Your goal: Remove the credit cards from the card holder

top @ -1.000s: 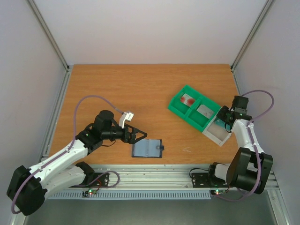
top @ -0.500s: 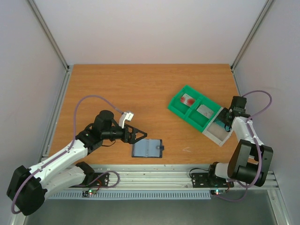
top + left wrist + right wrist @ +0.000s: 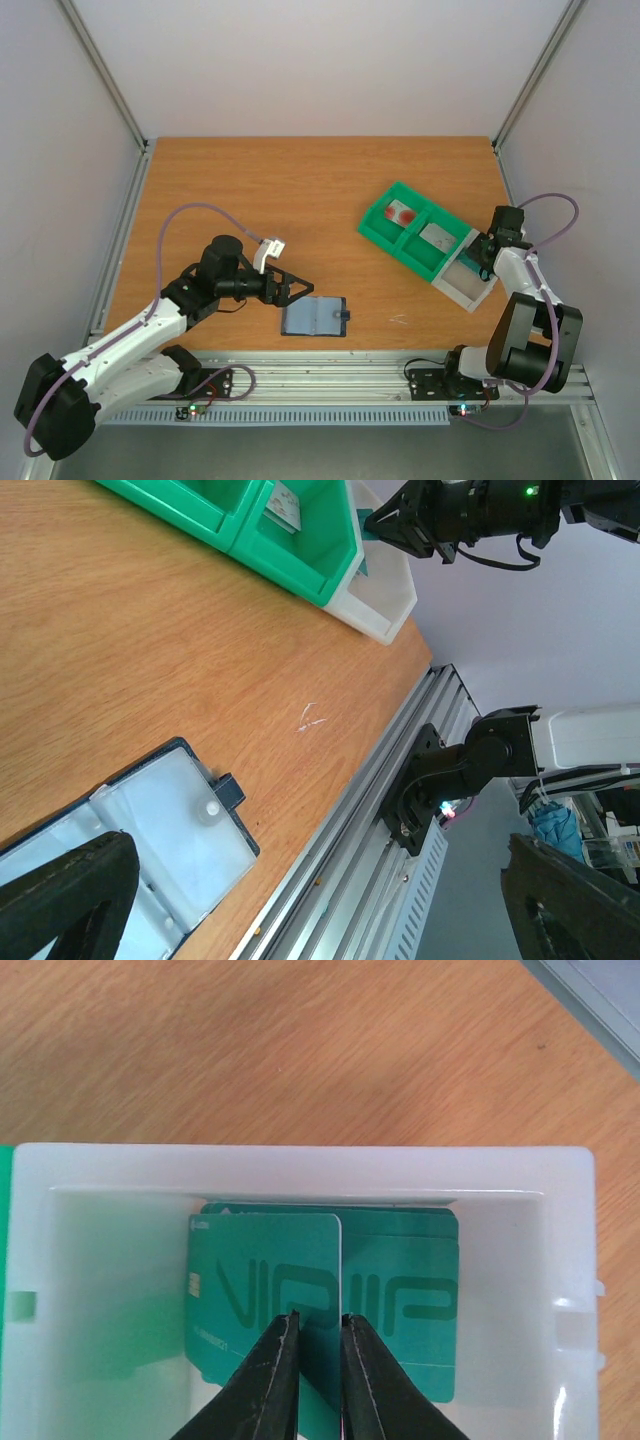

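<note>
1. The card holder (image 3: pixel 315 317) lies opened flat on the bench (image 3: pixel 280 190), near its front edge and left of centre. Its little dark closure tab (image 3: pixel 228 790) sticks out on the side toward the right arm.
2. The left end effector (image 3: pixel 298 290) hangs just beside the holder's far left corner with its fingers spread wide and nothing between them. In the left wrist view the two dark fingertips sit at opposite bottom corners, with the holder's pale inner panels under the left one.
3. I cannot tell whether any card is in the holder's pockets.
4. A green tray (image 3: pixel 400 255) sits at an angle on the right half of the bench. A white bin (image 3: pixel 300 1165) is joined to its near-right end.
5. One compartment of the tray holds a red-blotched card (image 3: pixel 399 212), and the next holds a greyish card (image 3: pixel 436 237).
6. The right end effector (image 3: pixel 318 1360) is over the white bin, its fingers drawn narrow with only a slit between them.
7. A teal card (image 3: pixel 260 1280) marked with large letters has its right edge running into that slit. I cannot tell whether the fingers grip it.
8. A second teal card (image 3: pixel 405 1300) lies flat beneath it on the floor of the bin.
9. A small white scuff (image 3: pixel 312 718) marks the wood between the holder and the tray.
</note>
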